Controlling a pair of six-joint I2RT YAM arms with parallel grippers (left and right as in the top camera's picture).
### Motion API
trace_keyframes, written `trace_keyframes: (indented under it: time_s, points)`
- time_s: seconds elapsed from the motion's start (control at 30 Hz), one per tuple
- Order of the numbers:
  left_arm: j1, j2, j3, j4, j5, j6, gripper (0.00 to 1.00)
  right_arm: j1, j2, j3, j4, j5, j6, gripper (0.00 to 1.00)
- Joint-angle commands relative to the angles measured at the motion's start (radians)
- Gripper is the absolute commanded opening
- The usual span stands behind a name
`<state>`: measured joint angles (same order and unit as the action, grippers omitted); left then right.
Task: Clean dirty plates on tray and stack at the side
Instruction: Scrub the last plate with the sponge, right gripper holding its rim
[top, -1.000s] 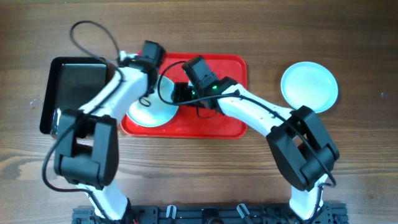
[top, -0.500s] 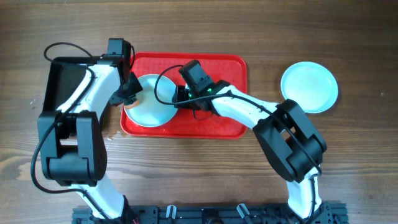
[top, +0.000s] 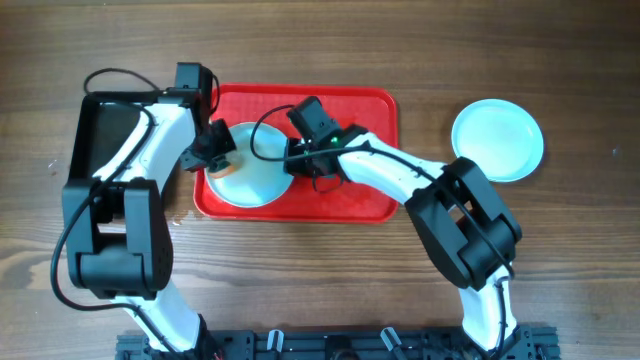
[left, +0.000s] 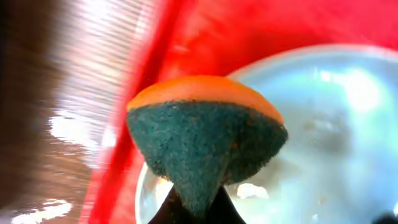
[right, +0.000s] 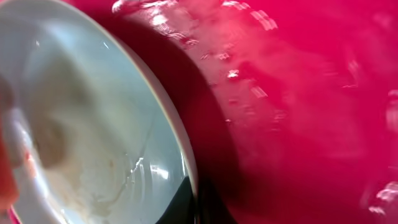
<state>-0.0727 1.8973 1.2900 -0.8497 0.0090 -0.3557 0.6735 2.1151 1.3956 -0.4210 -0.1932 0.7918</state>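
currently sponge (left: 205, 143) over plate (top: 252, 183).

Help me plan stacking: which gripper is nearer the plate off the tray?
Right. The right gripper sits at the right rim of the tray plate, toward the off-tray plate; the left gripper is at the tray plate's left rim.

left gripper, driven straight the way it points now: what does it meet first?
The left gripper carries a sponge in front, so likely the plate on the red tray, near its rim. Whether sponge and plate touch now is unclear.
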Motion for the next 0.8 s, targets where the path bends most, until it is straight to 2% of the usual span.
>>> trace_keyframes:
  time_s: [0.0, 0.13, 0.4, 0.77]
  points:
    - [-0.061, -0.026, 0.014, -0.001, 0.108, 0.076, 0.04, -0.026, 0.032, 0.049, -0.114, 0.126, 0.026, 0.04]
    - [-0.135, -0.023, 0.013, 0.008, 0.114, 0.055, 0.04, -0.025, 0.032, 0.090, -0.240, 0.229, 0.110, 0.05]
    - [-0.211, 0.015, 0.010, 0.125, 0.118, 0.007, 0.04, -0.023, 0.032, 0.097, -0.249, 0.224, 0.109, 0.04]
    - [-0.230, 0.111, 0.003, 0.171, 0.102, 0.003, 0.04, -0.023, 0.032, 0.097, -0.246, 0.220, 0.125, 0.04]
